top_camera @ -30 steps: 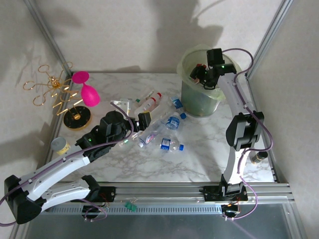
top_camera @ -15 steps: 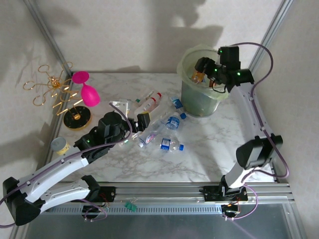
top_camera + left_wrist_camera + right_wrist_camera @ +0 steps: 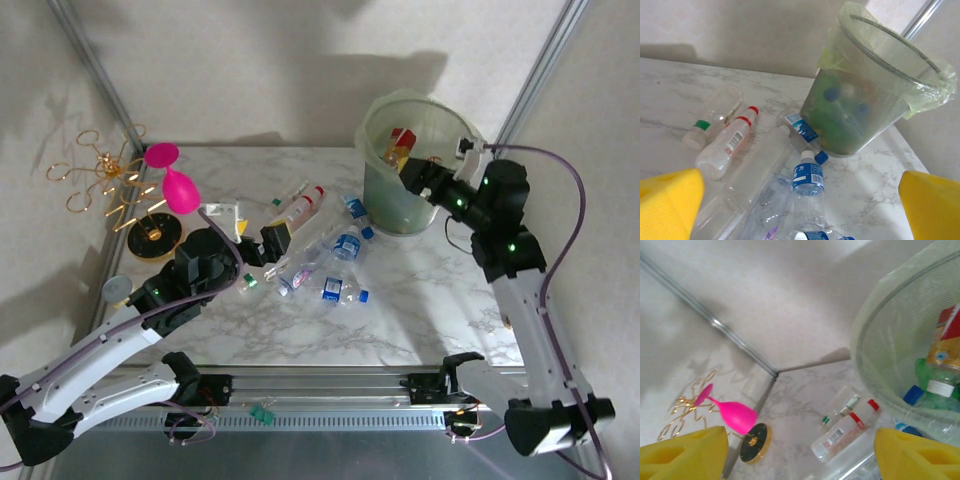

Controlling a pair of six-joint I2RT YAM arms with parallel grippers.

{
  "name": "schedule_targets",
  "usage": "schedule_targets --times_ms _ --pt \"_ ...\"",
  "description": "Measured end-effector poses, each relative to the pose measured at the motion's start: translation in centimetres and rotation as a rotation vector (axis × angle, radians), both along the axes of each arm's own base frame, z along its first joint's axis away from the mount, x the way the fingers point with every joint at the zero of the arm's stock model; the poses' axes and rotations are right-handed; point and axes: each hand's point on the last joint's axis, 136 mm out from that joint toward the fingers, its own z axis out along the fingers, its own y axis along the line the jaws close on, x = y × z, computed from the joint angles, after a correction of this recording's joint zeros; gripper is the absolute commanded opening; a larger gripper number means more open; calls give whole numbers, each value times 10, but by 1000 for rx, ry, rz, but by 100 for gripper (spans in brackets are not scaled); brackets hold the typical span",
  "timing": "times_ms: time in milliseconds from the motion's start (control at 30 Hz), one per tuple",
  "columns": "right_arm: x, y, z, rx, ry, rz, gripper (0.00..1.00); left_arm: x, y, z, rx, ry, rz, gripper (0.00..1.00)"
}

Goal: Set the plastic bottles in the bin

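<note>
A marble-patterned desk is seen from above, with a tall, pale-green translucent bin at its far right.

Nearest the viewer, well to the left of the bin, the left gripper is held above the desk. Its yellow-padded fingers are spread wide with nothing between them.

Between that gripper and the bin lies a loose cluster of plastic bottles, all on their sides on the desk.
- Nearest the viewer is a clear bottle with a blue label and blue cap.
- Closer to the bin is a second blue-labelled bottle, its cap pointing toward the bin, alongside a long clear bottle.
- A third blue-labelled bottle lies just beside the bin's foot, on its left. Whether it touches the bin cannot be told.
- Farther left of the bin are a red-capped bottle and, next to it, a clear green-capped bottle.

The right gripper is at the bin's front rim, near its top. Its yellow fingers are parted and hold nothing.

A thin liner folds over the bin's rim. Inside the bin lie more bottles, among them one with a red and yellow label and green ones beneath it.

Far to the left of the bin, by the wall, a pink goblet tilts against a gold wire stand.
</note>
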Motion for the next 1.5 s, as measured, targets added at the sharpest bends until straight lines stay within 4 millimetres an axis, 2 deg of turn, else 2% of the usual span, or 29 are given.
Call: schedule_targets --times_ms 133,333,467,567,700,867,1000,1133,1333,1500 --pt "-20 20 -13 -19 3 89 75 -3 22 -4 7 34 94 100" --pt "-59 88 -52 -155 55 289 76 -9 48 -20 31 97 204 100" --pt "-74 124 -103 -325 145 347 78 -10 55 -33 57 141 246 100" --pt "-80 140 -145 -460 213 359 81 -11 60 -37 76 158 267 100" --pt "-90 156 -198 -640 282 375 83 -11 64 -32 77 149 286 100" --pt "-93 162 -265 -840 364 386 83 -12 67 -29 74 140 296 99" --pt "-92 157 -303 -939 418 385 83 -12 67 -29 73 140 295 99" --pt "-87 154 -325 -1000 436 381 84 -11 65 -28 67 138 288 100" --pt "-74 151 -346 -1029 462 388 83 -9 58 -26 54 132 264 100" --pt "-79 151 -364 -1044 505 434 83 -8 53 -25 48 130 244 99"
